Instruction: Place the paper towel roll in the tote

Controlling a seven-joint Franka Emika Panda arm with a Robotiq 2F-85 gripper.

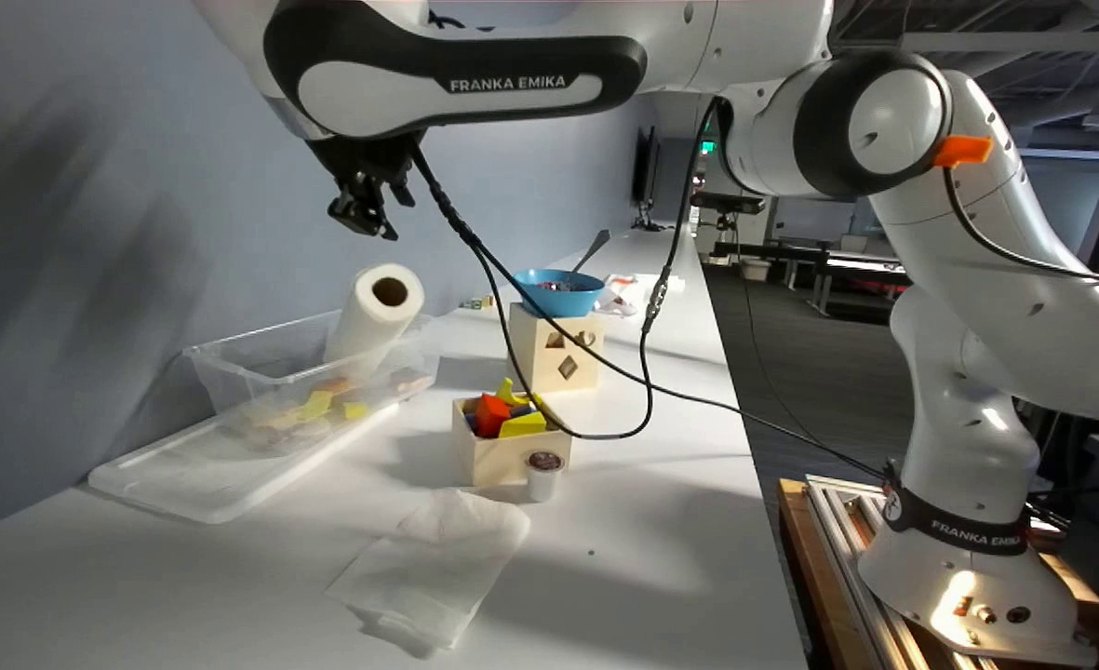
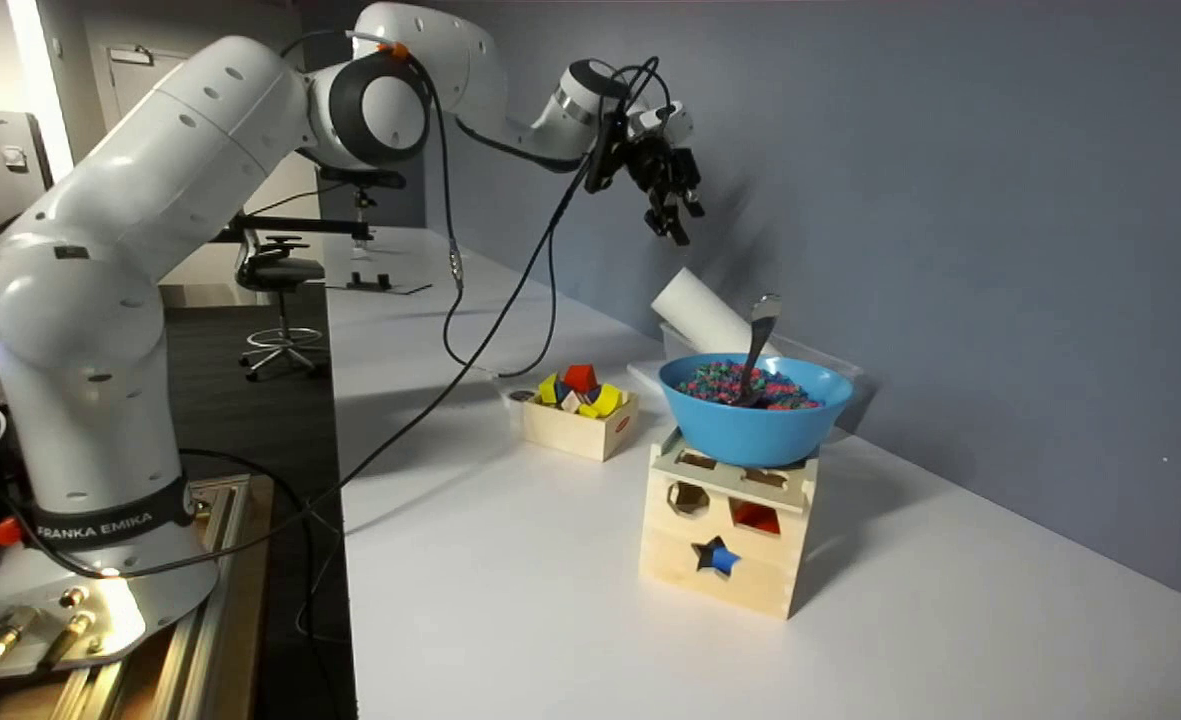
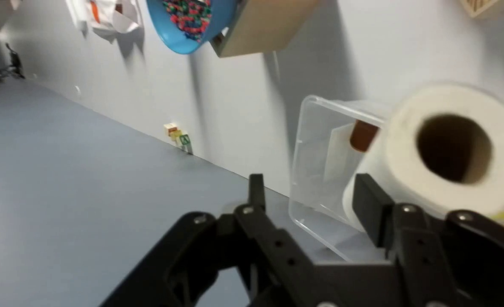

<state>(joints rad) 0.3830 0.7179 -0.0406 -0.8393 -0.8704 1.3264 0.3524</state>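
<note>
Paper towel roll (image 1: pixel 360 321) tilts in the tote (image 1: pixel 233 386), base obscured, end effector (image 3: pixel 310 196) spread apart.

We note the arm (image 2: pixel 250 110) standing up from its base (image 1: pixel 968 582), beside a long edge of the surface (image 1: pixel 642 596). The elbow (image 1: pixel 893 126) is sharply bent; the forearm (image 1: pixel 456 84) extends over the surface toward the opposite long edge. We see the wrist (image 2: pixel 575 105) high near that edge. The fingers (image 3: pixel 373 209) point down at a slant, well above the surface; we find them parted, a gap between the tips.
</note>
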